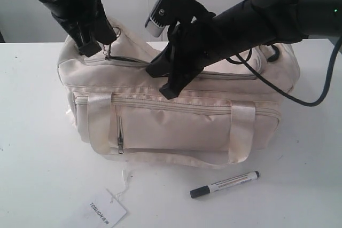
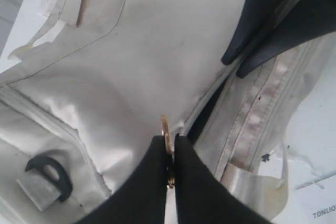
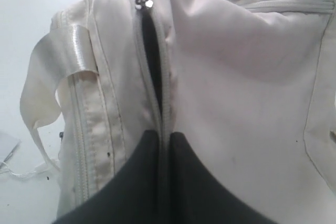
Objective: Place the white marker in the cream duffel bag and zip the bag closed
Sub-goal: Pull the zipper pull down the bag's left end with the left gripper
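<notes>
Exterior view: I am watching my left claw (image 1: 100, 46) clamping the small gold ring pull (image 1: 108, 53) at the left end of the soft cream fabric duffel bag (image 1: 176, 126), whose slack cloth is likely sagging under any tug. My right claw (image 1: 160, 81) is pinching shut on the bag's top zip seam (image 3: 163, 106). The slim white marker with black cap (image 1: 224, 184) is lying on the white tabletop (image 1: 43, 185) in front of the bag. I am judging it light, stiff and prone to rolling, best taken across mid-barrel.

A robotics lab bench. The cream duffel bag (image 1: 176, 116) lies on a white table (image 1: 37, 174), a white wall (image 1: 133, 4) behind it. A black left arm (image 1: 67, 1) and right arm (image 1: 262, 17) reach over it.
</notes>
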{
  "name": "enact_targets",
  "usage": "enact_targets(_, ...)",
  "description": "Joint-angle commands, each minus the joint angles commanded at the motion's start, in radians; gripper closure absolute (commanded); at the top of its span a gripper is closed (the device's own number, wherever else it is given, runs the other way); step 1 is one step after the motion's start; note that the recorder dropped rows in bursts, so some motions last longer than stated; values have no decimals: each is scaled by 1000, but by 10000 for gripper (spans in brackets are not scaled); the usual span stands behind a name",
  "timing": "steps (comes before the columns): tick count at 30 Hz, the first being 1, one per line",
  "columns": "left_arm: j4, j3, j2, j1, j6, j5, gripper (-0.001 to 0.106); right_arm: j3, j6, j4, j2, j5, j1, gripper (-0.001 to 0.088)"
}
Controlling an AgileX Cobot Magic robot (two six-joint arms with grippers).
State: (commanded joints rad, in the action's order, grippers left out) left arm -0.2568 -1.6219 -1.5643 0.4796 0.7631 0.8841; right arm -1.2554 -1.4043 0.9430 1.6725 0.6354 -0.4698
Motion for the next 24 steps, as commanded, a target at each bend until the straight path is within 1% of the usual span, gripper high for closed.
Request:
enact_targets(4, -111, 30, -7, -58, 73, -2, 1053, 0, 0, 0, 0, 23, 0, 868)
enact_targets(7, -143, 47, -25, -85, 87, 8, 1053, 0, 1, 2, 0, 39, 0, 868)
enact_targets(13, -154, 55, -52, -119, 87, 16, 1053, 0, 1, 2, 0, 63, 0, 868)
enact_targets(17, -140, 55, -54, -119, 107, 19, 1053, 0, 3, 2, 0, 65, 2, 868)
enact_targets(19, -132, 56, -57, -119, 107, 38, 1053, 0, 25, 2, 0, 67, 2, 868)
enact_targets(24, -74, 56, -85, -119, 105, 55, 1053, 0, 46, 0, 0, 67, 2, 868)
